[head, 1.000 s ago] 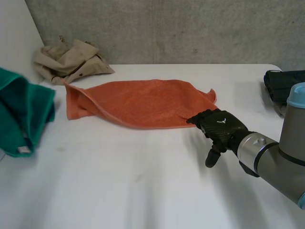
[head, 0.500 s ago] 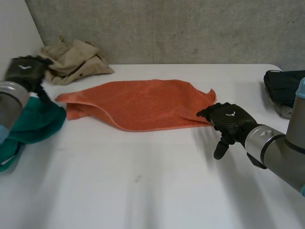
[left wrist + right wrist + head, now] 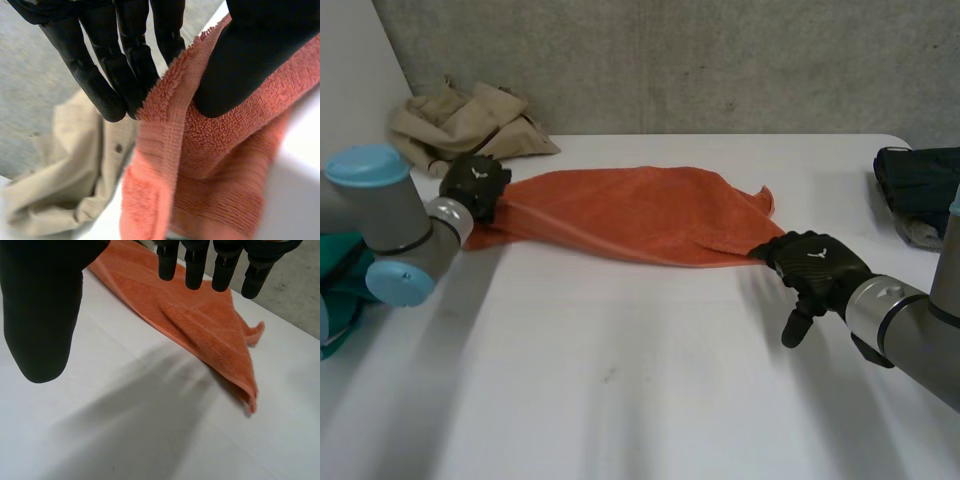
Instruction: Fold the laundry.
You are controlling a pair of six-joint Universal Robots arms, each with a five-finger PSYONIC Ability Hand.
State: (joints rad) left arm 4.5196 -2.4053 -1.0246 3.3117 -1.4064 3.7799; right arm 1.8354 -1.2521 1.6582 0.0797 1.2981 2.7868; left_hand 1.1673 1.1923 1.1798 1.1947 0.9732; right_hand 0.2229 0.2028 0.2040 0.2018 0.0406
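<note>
An orange towel (image 3: 630, 215) lies spread across the back middle of the white table (image 3: 620, 380). My left hand (image 3: 475, 183) is at its left end. In the left wrist view the thumb (image 3: 250, 55) presses the towel's (image 3: 215, 165) edge against the fingers (image 3: 100, 65), so the hand is shut on it. My right hand (image 3: 815, 265) sits at the towel's near right corner, with one finger pointing down at the table. In the right wrist view its fingers (image 3: 192, 265) hang straight over the towel (image 3: 200, 325) and the thumb (image 3: 40, 305) stands apart, holding nothing.
A crumpled beige garment (image 3: 470, 125) lies at the back left corner, just behind my left hand (image 3: 60, 190). A green cloth (image 3: 340, 290) lies at the table's left side. A dark garment (image 3: 920, 185) rests at the right edge. A concrete wall runs behind the table.
My left arm has swung in from the left and taken hold of the towel's left end. The green cloth has sunk lower on the left. My right hand has drifted slightly right.
</note>
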